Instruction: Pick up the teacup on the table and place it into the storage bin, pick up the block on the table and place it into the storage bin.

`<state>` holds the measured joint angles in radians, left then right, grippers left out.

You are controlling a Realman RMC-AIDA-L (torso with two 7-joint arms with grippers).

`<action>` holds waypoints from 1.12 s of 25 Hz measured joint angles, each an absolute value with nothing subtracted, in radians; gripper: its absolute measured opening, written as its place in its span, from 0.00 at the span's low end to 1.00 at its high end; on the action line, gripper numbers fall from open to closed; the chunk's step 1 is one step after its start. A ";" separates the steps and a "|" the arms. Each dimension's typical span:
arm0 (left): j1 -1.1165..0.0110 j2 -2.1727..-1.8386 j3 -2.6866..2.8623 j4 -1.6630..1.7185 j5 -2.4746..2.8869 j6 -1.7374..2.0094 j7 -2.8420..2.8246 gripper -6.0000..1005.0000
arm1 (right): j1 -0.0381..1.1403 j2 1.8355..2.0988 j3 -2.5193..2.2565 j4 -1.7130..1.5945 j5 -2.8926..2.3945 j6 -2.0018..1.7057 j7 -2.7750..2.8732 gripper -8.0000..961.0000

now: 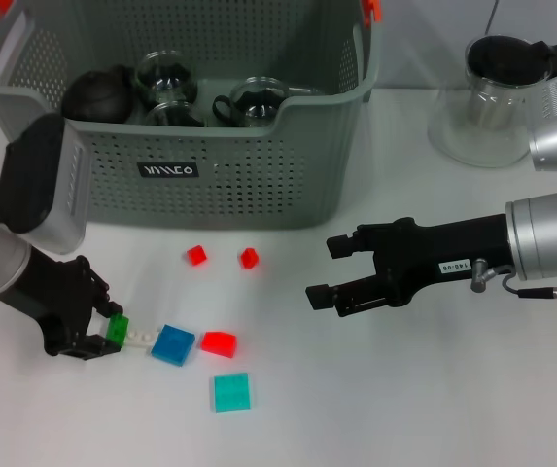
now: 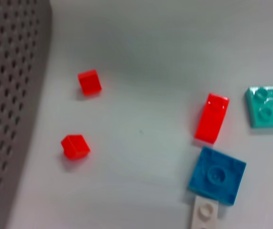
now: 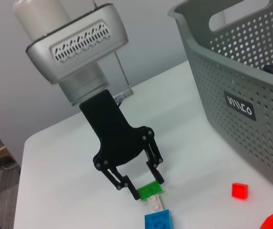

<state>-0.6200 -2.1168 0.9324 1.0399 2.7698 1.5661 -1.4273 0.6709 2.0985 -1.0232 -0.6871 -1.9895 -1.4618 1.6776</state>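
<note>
green block point(image 1: 118, 328) between left tool point(image 1: 103, 336) fingers, on table point(image 1: 375, 409)

Glass pitcher point(image 1: 497, 102) on white table point(image 1: 404, 389)

Three red blocks point(image 1: 196, 255) point(image 1: 249, 258) point(image 1: 218, 342), one blue point(image 1: 173, 344), one teal point(image 1: 231, 391), one green point(image 1: 118, 328), one white point(image 1: 140, 340). Three glass cups point(image 1: 164, 77) point(image 1: 173, 114) point(image 1: 255, 101) sit in one bin point(image 1: 220, 175); one pitcher point(image 1: 497, 97) upper right.

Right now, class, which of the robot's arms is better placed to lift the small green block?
Left. The left gripper is already down with its fingers around the small green block; the right gripper hangs open, well away over bare table.
</note>
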 joint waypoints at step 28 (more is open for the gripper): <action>-0.762 -2.060 0.639 1.069 2.061 1.281 -1.861 0.49 | 0.650 2.091 -1.028 -0.687 -1.996 -1.471 1.672 0.98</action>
